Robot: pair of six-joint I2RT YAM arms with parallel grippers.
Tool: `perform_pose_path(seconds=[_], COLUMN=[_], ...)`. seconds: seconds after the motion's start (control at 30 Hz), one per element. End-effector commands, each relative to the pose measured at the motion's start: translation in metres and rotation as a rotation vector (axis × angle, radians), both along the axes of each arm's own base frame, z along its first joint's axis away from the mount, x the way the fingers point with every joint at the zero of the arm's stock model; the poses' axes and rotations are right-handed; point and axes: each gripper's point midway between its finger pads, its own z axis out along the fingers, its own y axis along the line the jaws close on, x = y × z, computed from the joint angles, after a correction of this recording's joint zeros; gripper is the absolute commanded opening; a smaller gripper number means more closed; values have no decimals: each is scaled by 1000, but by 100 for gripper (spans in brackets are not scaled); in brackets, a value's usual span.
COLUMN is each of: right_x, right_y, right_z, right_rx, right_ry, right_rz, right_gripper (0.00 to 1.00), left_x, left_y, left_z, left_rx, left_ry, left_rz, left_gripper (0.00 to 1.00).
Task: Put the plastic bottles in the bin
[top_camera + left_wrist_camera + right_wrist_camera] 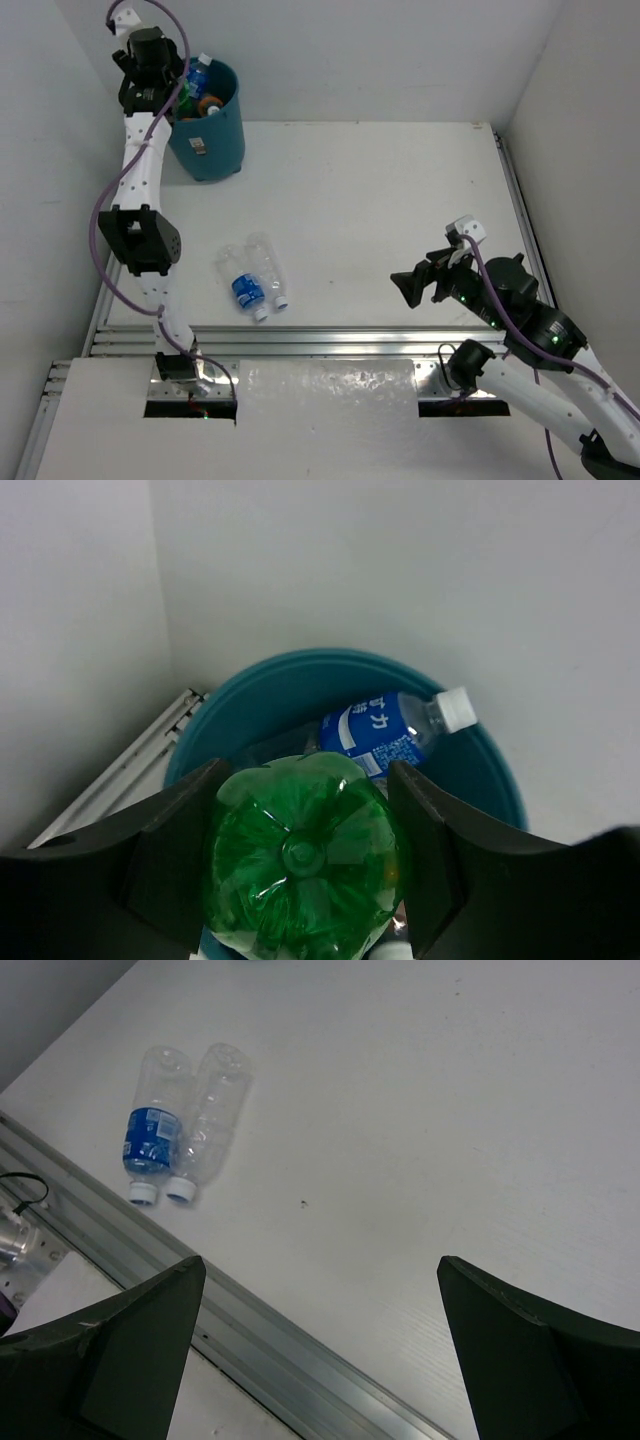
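Left wrist view: left jaws clamped on the green bottle, its base toward the camera and its neck pointing down into the bin. The bottle hangs right over the bin's mouth, inside the rim line.

Step in hand, by my reading: the drop. The next move calls only for parting the jaws. The bottle should fall clear, though it may land on the blue-labelled bottle lying inside the bin, its white cap up near the bin's wall.

Top view: the bin stands at the far left corner of the bench. A spot of orange shows inside it too. Well away from the bin, toward the near edge, lie a second blue-labelled bottle and a plain clear bottle. They lie side by side, touching or nearly so, caps toward the near edge. These two remain to be binned.

Right jaws spread wide and empty, hovering far to the right of the bin and facing that pair.

Green bottle: translucent, thin-walled, petal-shaped base. Looks empty and light, and likely to bounce on landing.
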Motion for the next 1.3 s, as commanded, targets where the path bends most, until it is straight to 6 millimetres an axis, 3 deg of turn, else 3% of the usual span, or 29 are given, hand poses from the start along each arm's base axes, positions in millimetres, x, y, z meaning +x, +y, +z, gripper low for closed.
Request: perform_pose_path(seconds=[0.0, 0.03, 0.07, 0.1, 0.23, 0.3, 0.37, 0.4, 0.43, 0.47, 0.5, 0.53, 0.57, 0.6, 0.63, 0.67, 0.7, 0.73, 0.77, 0.8, 0.83, 0.87, 0.9, 0.97, 1.0, 1.07, 1.1, 1.17, 1.27], right_x=[-3, -2, -2, 0, 5, 13, 12, 19, 22, 22, 33, 40, 44, 50, 61, 66, 75, 78, 82, 87, 87, 88, 90, 90, 92, 91, 92, 93, 96], right_y=[-1, 0, 1, 3, 19, 37, 58, 75, 86, 99, 114, 127, 136, 145, 160, 168, 179, 186, 190, 199, 204, 209, 218, 227, 235, 245, 254, 260, 265], right_z=[3, 3, -3, -2, -17, -31, -46, -62, -64, -69, -88, -82, -85, -90, -98, -102, -96, -118, -124, -122, -142, -147, -146, -164, -162, -175, -172, -177, -182], right_rx=[14, 19, 10, 17, 11, 14, 31, 16, 24, 34, 19, 30, 24, 10, -14, -24, -25, -68, -81, -79, -112, -121, -119, -140, -131, -147, -145, -159, -171], right_ry=[-11, -22, -17, -23, 44, 113, 197, 256, 283, 324, 388, 394, 413, 430, 461, 471, 460, 504, 512, 510, 550, 561, 557, 593, 585, 607, 599, 606, 611], right_rz=[9, 10, 14, 16, 44, 64, 124, 151, 177, 214, 211, 224, 234, 236, 235, 241, 241, 234, 230, 234, 237, 243, 257, 262, 271, 278, 289, 291, 280], right_gripper=[99, 99, 99, 99, 99, 99, 99, 99, 99, 99, 99, 99, 99, 99, 99, 99, 99, 99, 98, 96, 95, 92, 88, 84, 83, 81, 81, 79, 78], left_x=[15, 16, 18, 16, -2, -29, -47, -80, -83, -95, -133, -136, -149, -185, -190, -203, -226, -236, -253, -260, -266, -278, -281, -291, -293, -301, -302, -306, -308], left_y=[-3, -3, -7, -11, -16, -13, -20, -26, -29, -41, -51, -61, -81, -91, -100, -113, -118, -120, -118, -117, -115, -115, -115, -112, -110, -110, -106, -100, -92], left_z=[59, 59, 57, 66, 88, 108, 108, 129, 98, 91, 115, 70, 61, 85, 37, 28, 12, 2, 0, -29, -38, -43, -66, -79, -100, -109, -126, -139, -133], left_rx=[62, 62, 58, 60, 63, 51, 4, -16, -56, -115, -137, -189, -233, -233, -263, -265, -261, -245, -210, -209, -191, -166, -164, -142, -150, -164, -173, -180, -155], left_ry=[-189, -186, -187, -210, -236, -242, -223, -252, -183, -180, -239, -152, -150, -236, -154, -148, -139, -122, -123, -53, -31, -20, 24, 31, 63, 52, 76, 83, 86], left_rz=[-55, -61, -77, -108, -123, -95, -113, -123, -133, -180, -215, -251, -339, -383, -413, -471, -490, -504, -502, -495, -488, -492, -495, -482, -472, -463, -434, -394, -357], left_gripper=[48, 82, 94, 100, 100, 100, 100, 100, 100, 100, 100, 100, 100, 100, 100, 100, 100, 100, 100, 100, 100, 100, 100, 100, 100, 100, 100, 100, 100])
